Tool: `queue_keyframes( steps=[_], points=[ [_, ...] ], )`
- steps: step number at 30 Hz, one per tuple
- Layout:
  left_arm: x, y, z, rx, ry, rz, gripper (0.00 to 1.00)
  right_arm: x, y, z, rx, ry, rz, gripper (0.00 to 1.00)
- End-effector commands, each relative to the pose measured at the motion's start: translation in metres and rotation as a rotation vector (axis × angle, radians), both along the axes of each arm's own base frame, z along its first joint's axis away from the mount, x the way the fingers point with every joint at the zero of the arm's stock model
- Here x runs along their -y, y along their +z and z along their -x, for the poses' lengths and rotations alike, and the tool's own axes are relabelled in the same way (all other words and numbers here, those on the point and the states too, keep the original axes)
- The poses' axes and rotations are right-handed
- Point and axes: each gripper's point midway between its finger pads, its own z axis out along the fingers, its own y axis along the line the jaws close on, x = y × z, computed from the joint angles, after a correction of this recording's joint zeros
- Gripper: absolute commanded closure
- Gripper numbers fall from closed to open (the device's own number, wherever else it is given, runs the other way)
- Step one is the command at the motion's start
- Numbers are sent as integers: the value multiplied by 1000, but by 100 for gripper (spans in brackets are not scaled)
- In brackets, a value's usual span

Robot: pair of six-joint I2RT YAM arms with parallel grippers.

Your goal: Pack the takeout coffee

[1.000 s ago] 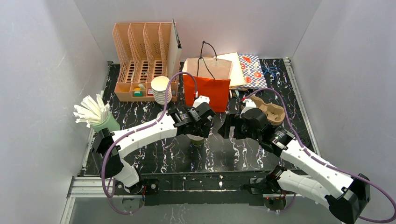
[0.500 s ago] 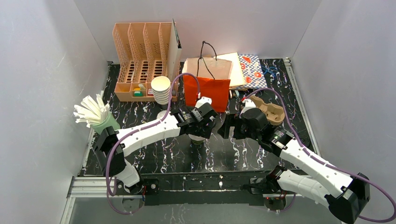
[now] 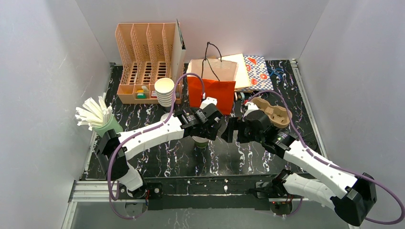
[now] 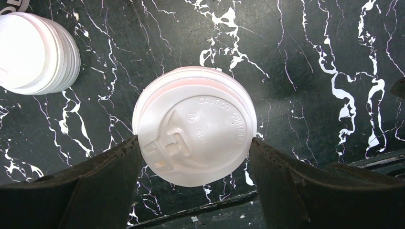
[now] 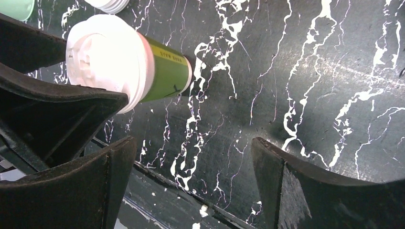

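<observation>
A dark green cup (image 3: 200, 142) with a white snap-on lid (image 4: 195, 131) stands on the black marbled table, near the middle. My left gripper (image 4: 193, 143) is above it, its fingers touching both sides of the lid rim; in the top view it (image 3: 203, 125) covers most of the cup. The right wrist view shows the same cup (image 5: 165, 71) with the left fingers (image 5: 52, 102) at the lid. My right gripper (image 5: 193, 145) is open and empty just to the right of the cup, seen from above (image 3: 231, 130). The black-lidded cup is not in view.
An orange paper bag (image 3: 211, 93) stands open behind the grippers. A brown cup carrier (image 3: 273, 113) lies to the right. A stack of lidless white cups (image 3: 165, 90), a stack of loose white lids (image 4: 33, 52), a peach organizer (image 3: 145, 62) and a straw holder (image 3: 98, 119) are at the left.
My right gripper has barely moved. My left gripper stays on the lid, shifted slightly.
</observation>
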Motion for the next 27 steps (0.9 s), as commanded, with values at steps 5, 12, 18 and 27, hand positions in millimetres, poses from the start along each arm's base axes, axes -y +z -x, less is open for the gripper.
queue_keyframes(
  steps=[5, 12, 18, 27],
  points=[
    [-6, 17, -2, 34, 7, -4, 21, -8, 12, -4, 26, 16, -44, 2],
    [-10, 11, -3, 32, 12, -37, 21, -9, 12, -5, 27, 16, -44, 2],
    [-13, 10, -4, 27, 17, -71, 20, -9, 12, -4, 26, 17, -43, 2],
    [-6, 6, -4, 12, -6, -54, 17, -10, 11, -4, 20, 20, -43, 2]
  ],
)
